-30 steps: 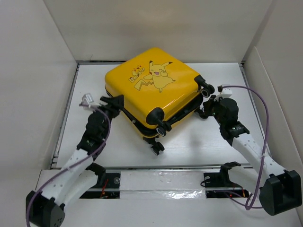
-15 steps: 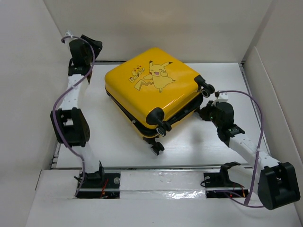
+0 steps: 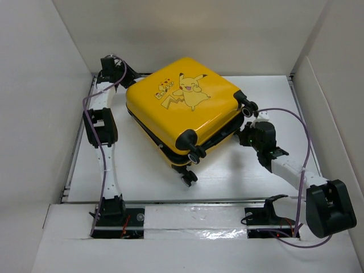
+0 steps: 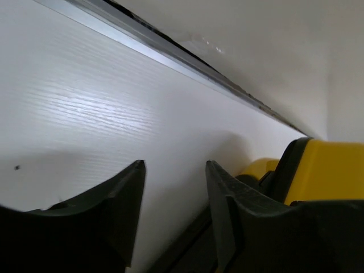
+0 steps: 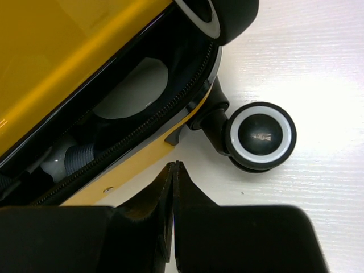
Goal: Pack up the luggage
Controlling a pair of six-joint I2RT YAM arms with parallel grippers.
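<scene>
The luggage, a yellow suitcase with a Pikachu print, lies flat mid-table with its lid slightly ajar. My left gripper is open and empty at its far left corner; in the left wrist view the gripper hovers over the white table with the yellow shell at its right. My right gripper is shut and empty beside the suitcase's right side. In the right wrist view its tips sit just short of the lower shell's edge, next to a caster wheel. White and grey items show through the gap.
White walls enclose the table on the left, back and right. A metal rail runs along the foot of the back wall. Two more caster wheels stick out at the suitcase's near corner.
My left arm has swung from the suitcase's near left side up and round to its far left corner. My right gripper has edged a little closer to the suitcase's right side.
</scene>
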